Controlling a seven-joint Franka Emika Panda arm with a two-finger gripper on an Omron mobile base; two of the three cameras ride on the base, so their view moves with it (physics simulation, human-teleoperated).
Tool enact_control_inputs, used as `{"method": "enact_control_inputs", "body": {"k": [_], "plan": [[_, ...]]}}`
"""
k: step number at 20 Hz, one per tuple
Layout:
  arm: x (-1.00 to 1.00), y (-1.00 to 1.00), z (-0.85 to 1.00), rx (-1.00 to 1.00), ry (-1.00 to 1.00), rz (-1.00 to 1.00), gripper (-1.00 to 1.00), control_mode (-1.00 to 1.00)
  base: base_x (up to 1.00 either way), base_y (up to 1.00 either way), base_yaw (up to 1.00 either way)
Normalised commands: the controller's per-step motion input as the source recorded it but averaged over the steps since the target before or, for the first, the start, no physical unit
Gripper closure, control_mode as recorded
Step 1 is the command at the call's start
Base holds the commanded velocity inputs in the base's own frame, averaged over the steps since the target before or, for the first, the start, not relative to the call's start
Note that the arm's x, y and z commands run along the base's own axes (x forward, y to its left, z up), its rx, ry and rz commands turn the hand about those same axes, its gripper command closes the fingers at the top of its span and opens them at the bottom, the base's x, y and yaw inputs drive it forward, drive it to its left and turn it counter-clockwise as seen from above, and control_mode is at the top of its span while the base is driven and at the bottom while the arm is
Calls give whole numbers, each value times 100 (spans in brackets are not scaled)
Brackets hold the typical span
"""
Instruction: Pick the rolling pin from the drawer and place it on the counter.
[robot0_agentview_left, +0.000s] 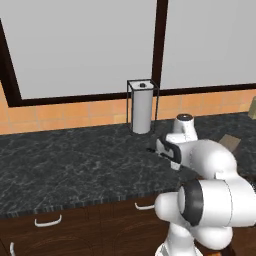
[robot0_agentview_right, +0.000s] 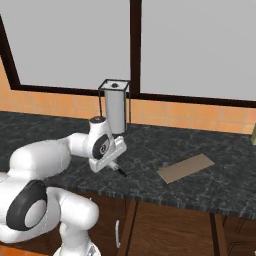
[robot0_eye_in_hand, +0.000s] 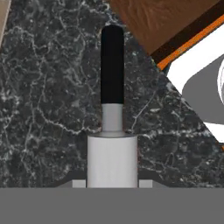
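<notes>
Gripper: the gripper (robot0_agentview_right: 116, 167) is low over the counter (robot0_agentview_right: 210, 190), near its front edge. Its jaws are closed tight on the rolling pin (robot0_eye_in_hand: 112, 144).
Rolling pin: it sits between the fingers, over the black marble top. Whether it touches the top I cannot tell.
Paper towel roll: a white paper towel roll (robot0_agentview_left: 141, 111) stands up straight in a thin wire holder at the back of the counter, behind the hand. It is near the hand but apart from it.
Tan board: a flat tan board (robot0_agentview_right: 186, 168) lies on the counter to the right of the gripper, apart from it.
In the way: the robot's own white arm hides most of the rolling pin in the left base view.
Hand view: it shows the pin's grey body, a thin grey neck and a long black handle tip pointing away over the marble.
Right base view: of the pin, just a small dark tip pokes out under the hand.
Left base view: white drawer handles (robot0_agentview_left: 48, 221) show on the brown cabinets under the counter.
</notes>
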Motion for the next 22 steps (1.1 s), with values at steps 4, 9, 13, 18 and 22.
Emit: {"method": "enact_control_inputs", "body": {"k": [4,9,13,18,22], "plan": [[100,22,-21,0,0,-1,-100,-100,0,0,0],[14,1,33,3,0,0,-100,-100,0,0,0],[-78,-13,87,11,-9,0,-100,-100,0,0,0],[-100,-24,100,25,-45,0,-100,-100,0,0,0],[-100,-9,100,25,-46,0,-100,-100,0,0,0]]}}
